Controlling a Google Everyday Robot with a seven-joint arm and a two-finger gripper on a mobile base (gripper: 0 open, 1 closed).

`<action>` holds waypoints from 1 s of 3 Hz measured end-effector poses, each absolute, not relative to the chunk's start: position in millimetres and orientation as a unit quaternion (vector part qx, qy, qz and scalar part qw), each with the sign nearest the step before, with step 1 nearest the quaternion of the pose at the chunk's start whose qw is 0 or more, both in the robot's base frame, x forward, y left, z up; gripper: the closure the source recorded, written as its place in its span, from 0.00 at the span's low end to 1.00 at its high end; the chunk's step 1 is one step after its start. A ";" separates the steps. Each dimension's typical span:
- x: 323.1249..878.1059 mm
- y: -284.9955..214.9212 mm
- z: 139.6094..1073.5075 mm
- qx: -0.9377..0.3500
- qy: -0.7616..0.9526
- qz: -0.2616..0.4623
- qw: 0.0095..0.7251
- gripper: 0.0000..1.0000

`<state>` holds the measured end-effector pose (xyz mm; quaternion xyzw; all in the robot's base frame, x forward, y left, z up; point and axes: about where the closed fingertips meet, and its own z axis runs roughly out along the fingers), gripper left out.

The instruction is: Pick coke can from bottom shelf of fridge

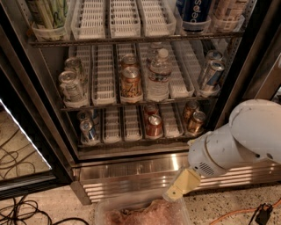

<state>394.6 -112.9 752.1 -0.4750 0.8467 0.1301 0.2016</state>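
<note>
1. At the bottom middle of the frame, a clear plastic bin (pixel 102 212) holds something pinkish. Dark cables (pixel 17 207) trail across the speckled floor at lower left.
2. The gripper (pixel 174 192), tan in colour, hangs just above the bin's right rim at lower centre, on the end of the white arm (pixel 246 136) that fills the lower right. It has hold of nothing that can be seen, and whether it is open or closed cannot be told.
3. Behind it runs the ribbed steel base (pixel 131 175) of the fridge (pixel 248 61).
4. The coke can (pixel 153 125) stands upright at the front of a middle lane on the bottom shelf (pixel 131 141), above and left of the gripper and well apart from it. Its lettering cannot be read.
5. On the same shelf, brown-orange cans (pixel 196 121) stand to the right and blue-and-silver cans (pixel 88 130) to the left.
6. The rack above carries a clear water bottle (pixel 159 77) beside a brown-orange can (pixel 131 83). Its label is too small to read.
7. At the upper right, a blue can (pixel 193 13) on the top rack reads "Pepsi".
</note>
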 end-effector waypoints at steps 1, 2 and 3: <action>401.9 -104.9 720.3 -0.465 0.843 0.185 0.198 0.00; 429.0 -101.1 658.8 -0.450 0.835 0.240 0.208 0.00; 456.0 -97.0 603.9 -0.419 0.835 0.262 0.241 0.00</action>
